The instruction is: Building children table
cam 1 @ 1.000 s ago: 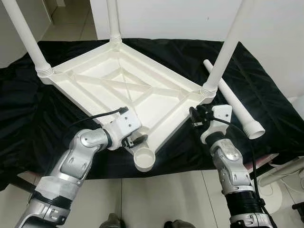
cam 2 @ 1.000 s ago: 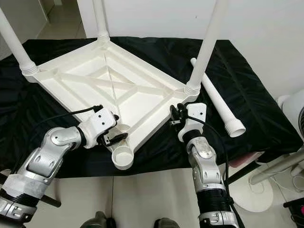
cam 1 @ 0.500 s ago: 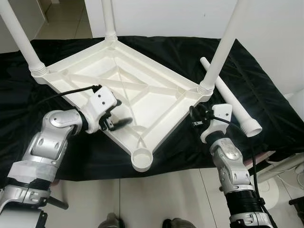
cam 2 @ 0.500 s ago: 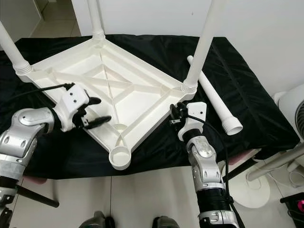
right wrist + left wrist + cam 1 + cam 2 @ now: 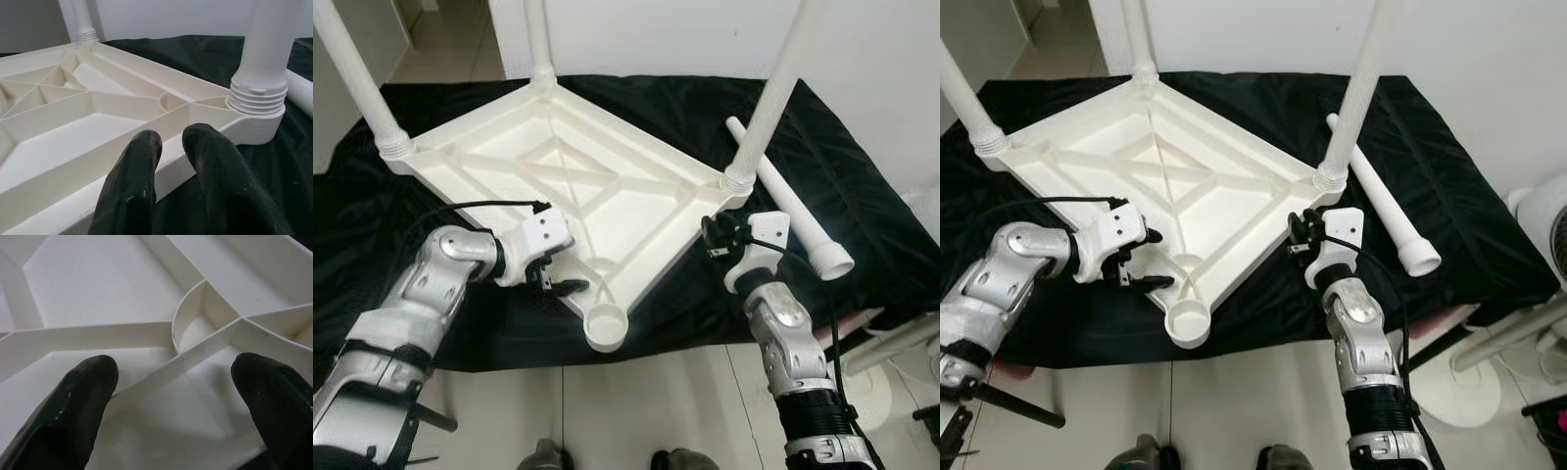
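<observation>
The left gripper (image 5: pixel 566 278) has its fingers spread wide over the ribbed underside of the upturned white tabletop (image 5: pixel 570 181), near the one empty leg socket (image 5: pixel 607 328). The right gripper (image 5: pixel 1299 233) — fingers nearly together, holding nothing — sits beside the corner. Three legs stand screwed in, tops cut off; a fourth leg (image 5: pixel 790 207) lies loose on the black cloth (image 5: pixel 862 206), above the tiled floor (image 5: pixel 1253 397).
</observation>
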{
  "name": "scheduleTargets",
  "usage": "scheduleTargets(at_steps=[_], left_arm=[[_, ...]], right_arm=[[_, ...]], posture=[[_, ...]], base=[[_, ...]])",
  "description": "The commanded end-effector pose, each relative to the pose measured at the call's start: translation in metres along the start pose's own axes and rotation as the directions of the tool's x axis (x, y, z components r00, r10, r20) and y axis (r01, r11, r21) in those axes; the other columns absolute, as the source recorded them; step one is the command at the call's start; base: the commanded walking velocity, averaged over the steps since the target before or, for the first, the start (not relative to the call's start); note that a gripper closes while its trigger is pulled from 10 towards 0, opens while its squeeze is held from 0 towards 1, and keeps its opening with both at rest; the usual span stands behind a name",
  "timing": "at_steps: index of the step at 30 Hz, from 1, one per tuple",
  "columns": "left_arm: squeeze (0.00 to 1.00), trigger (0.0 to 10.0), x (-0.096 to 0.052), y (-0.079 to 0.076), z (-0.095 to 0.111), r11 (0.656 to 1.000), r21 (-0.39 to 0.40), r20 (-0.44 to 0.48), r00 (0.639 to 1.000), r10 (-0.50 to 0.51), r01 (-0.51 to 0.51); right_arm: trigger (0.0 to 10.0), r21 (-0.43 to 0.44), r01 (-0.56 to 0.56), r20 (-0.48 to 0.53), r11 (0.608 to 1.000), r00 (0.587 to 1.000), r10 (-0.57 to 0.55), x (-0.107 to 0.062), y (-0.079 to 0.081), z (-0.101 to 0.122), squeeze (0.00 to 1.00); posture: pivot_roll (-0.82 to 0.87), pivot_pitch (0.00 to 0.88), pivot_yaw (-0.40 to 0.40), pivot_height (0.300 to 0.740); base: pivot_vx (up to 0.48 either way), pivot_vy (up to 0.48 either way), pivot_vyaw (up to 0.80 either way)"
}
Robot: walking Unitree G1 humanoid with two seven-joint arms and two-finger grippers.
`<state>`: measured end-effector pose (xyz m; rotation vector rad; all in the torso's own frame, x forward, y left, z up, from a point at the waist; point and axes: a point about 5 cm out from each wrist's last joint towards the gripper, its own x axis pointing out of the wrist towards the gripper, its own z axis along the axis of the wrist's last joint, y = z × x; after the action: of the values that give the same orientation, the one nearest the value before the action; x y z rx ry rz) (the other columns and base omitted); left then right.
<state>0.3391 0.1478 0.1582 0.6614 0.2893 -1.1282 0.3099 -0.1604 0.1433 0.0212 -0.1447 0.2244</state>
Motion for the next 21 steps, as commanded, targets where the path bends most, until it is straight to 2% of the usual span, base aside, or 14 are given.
scheduleTargets(at_steps=[1,9,21], left_arm=[[0.0,10.0,0.003,0.011,-0.006,0.995,0.001,-0.053,0.994,0.099,-0.099],[0.0,10.0,0.005,0.023,-0.012,0.994,0.029,-0.125,0.987,0.105,-0.102],[0.0,10.0,0.002,0.027,-0.017,0.992,0.094,-0.217,0.974,-0.057,0.079]], right_arm=[[10.0,0.0,0.008,0.007,1.0,1.0,-0.008,-0.001,-0.001,0.001,0.0],[10.0,0.0,0.015,0.007,1.0,1.0,-0.015,-0.003,-0.001,0.002,0.0],[10.0,-0.003,0.022,-0.009,1.0,1.0,-0.022,-0.009,-0.001,-0.002,0.0]], posture=[[-0.11,0.069,0.039,0.74],[-0.12,0.084,0.047,0.74],[-0.12,0.108,0.053,0.74]], base=[[0.0,0.0,0.0],[0.0,0.0,0.0],[0.0,0.0,0.0]])
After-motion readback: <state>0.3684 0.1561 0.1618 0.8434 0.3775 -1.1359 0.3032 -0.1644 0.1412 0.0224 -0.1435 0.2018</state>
